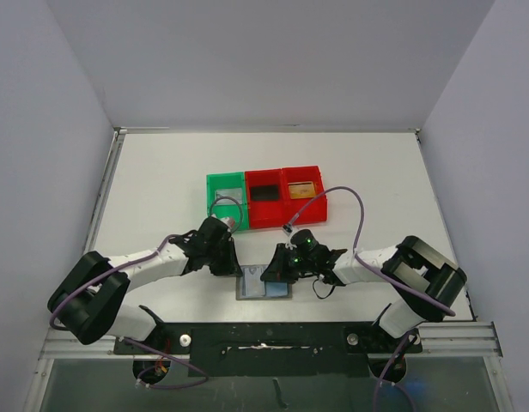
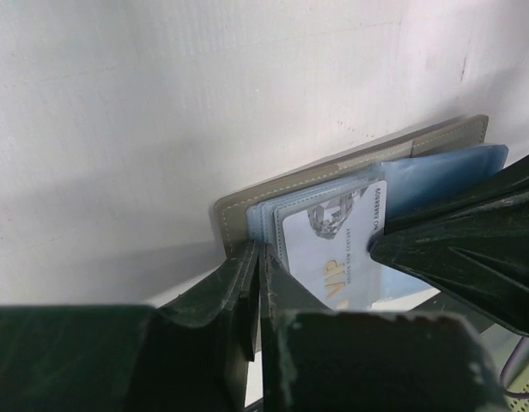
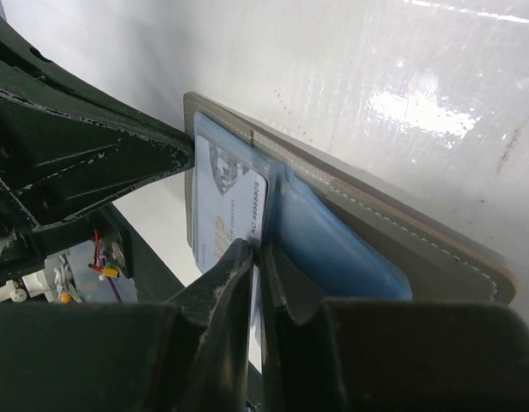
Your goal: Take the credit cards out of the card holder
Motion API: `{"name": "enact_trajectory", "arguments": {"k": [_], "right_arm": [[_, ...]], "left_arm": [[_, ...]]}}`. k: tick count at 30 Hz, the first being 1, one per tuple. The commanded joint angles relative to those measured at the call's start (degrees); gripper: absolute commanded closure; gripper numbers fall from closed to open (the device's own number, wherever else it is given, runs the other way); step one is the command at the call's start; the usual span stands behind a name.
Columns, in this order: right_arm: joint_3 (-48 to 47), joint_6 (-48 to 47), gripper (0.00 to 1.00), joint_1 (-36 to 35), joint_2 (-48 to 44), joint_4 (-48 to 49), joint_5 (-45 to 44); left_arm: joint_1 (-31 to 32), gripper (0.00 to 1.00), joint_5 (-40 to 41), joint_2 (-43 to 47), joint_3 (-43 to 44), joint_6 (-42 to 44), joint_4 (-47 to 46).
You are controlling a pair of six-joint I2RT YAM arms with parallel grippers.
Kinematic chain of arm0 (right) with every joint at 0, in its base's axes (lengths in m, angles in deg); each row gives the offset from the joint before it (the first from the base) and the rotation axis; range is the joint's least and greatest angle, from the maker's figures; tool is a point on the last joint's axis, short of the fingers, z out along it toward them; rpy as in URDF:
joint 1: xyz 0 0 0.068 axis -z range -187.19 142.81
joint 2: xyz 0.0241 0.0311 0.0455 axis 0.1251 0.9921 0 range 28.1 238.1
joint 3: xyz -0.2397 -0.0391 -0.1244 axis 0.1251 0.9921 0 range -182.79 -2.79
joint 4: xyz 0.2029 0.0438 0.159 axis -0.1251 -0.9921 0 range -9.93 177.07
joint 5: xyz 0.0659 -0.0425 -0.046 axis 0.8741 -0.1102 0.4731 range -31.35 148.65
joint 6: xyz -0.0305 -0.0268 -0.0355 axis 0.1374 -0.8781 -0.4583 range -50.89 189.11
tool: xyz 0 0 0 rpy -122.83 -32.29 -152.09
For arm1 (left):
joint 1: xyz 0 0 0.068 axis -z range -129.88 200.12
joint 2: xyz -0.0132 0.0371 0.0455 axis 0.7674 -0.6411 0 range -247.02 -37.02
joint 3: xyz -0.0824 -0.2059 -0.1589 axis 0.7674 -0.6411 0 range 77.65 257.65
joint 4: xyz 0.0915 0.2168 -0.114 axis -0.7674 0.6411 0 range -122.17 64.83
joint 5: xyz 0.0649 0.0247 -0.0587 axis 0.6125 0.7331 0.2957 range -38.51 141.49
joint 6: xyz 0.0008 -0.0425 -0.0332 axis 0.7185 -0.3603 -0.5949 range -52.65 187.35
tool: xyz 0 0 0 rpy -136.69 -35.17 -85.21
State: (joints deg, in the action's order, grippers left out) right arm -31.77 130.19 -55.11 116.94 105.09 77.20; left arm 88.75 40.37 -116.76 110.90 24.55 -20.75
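Note:
The card holder [image 1: 266,287] lies open on the table by the near edge, grey outside with bluish pockets [image 3: 333,236]. A silvery-grey credit card [image 2: 333,245] marked VIP sticks partway out of its left pocket. My left gripper [image 2: 258,251] is shut on the card holder's left edge [image 2: 234,215]. My right gripper [image 3: 258,249] is shut on the right edge of the silvery card [image 3: 230,202]. In the top view the left gripper [image 1: 233,264] and the right gripper [image 1: 276,273] stay apart over the holder and hide only part of it.
Three bins stand in a row behind the holder: a green bin [image 1: 226,196] and two red bins [image 1: 266,206], [image 1: 304,199]. The middle one holds a flat black thing [image 1: 265,191], the right one an orange thing [image 1: 301,188]. The table's front rail [image 1: 273,335] is close.

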Motion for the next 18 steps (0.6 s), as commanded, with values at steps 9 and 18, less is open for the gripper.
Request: {"name": "enact_trajectory", "arguments": {"k": [9, 18], "right_arm": [[-1.66, 1.28, 0.99, 0.20, 0.83, 0.17, -1.90], [-0.29, 3.35, 0.99, 0.21, 0.24, 1.15, -5.04]], "left_arm": [[-0.04, 0.64, 2.77, 6.16, 3.38, 1.62, 2.28], [3.64, 0.54, 1.70, 8.40, 4.19, -0.55, 0.39]]}}
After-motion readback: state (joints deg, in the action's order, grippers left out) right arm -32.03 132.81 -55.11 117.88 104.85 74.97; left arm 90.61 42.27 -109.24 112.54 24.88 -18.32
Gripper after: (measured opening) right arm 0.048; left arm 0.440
